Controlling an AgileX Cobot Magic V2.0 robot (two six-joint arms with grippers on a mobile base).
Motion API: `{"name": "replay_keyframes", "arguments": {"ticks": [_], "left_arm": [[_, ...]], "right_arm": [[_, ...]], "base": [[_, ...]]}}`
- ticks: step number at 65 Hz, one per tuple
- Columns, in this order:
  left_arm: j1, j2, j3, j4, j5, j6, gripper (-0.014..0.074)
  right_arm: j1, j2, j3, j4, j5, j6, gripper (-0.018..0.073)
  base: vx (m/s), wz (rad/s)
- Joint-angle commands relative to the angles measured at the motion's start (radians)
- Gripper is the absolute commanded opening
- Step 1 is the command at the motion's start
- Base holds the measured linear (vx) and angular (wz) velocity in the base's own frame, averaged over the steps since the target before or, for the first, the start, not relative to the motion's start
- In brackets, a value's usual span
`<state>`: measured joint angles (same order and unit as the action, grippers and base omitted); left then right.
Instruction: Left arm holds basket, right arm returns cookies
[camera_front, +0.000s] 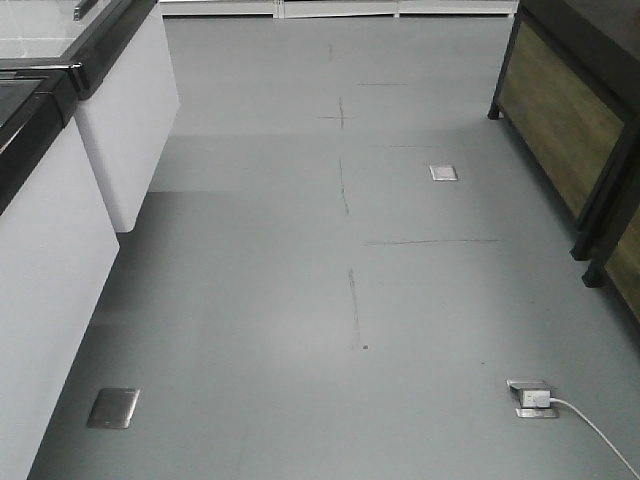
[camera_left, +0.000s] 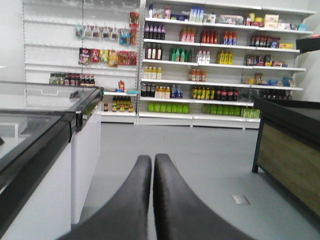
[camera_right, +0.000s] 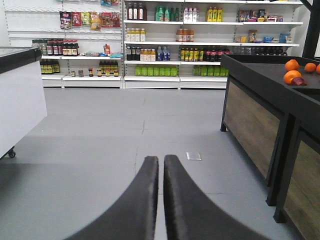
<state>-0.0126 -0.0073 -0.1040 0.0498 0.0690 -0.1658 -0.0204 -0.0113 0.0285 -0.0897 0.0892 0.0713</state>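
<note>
You see L gripper (camera_left: 152, 159) facing the shelving (camera_left: 200, 65), jaws closed to a thin slit, holding nothing. R gripper (camera_right: 161, 160): same, facing the shelving, apparently empty. Location of basket and cookies: cannot tell from these views.

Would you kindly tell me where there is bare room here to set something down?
The grey floor lies bare between the white freezer chests and the black display stands; avoid the plugged floor socket and its cable. The stand top is free left of the oranges. The back shelves are crowded.
</note>
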Motion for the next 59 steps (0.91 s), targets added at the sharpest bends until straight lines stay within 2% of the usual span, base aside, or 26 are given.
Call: {"name": "replay_keyframes", "arguments": {"ticks": [1,23,32,45,59], "left_arm": [[-0.006,0.014,-0.087,0.003,-0.069,0.004,-0.0006],[-0.006,0.300,-0.372,0.003,0.156,0.027,-0.0006],[-0.006,0.442,-0.442,0.003,0.238,0.068,-0.0006],[-0.006,0.576,-0.449,0.003,0.240,0.068,-0.0006],[-0.006,0.628,-0.449,0.003,0.226,0.068,-0.0006]], "right_arm": [[0.000,-0.012,0.018,-0.010,-0.076,-0.007,-0.0006],[0.000,-0.012,0.018,-0.010,-0.076,-0.007,-0.0006],[0.000,-0.012,0.018,-0.010,-0.076,-0.007,-0.0006],[0.000,-0.012,0.018,-0.010,-0.076,-0.007,-0.0006],[0.000,-0.012,0.018,-0.010,-0.076,-0.007,-0.0006]], "base": [[0.00,0.00],[0.00,0.00],[0.00,0.00],[0.00,0.00],[0.00,0.00]]}}
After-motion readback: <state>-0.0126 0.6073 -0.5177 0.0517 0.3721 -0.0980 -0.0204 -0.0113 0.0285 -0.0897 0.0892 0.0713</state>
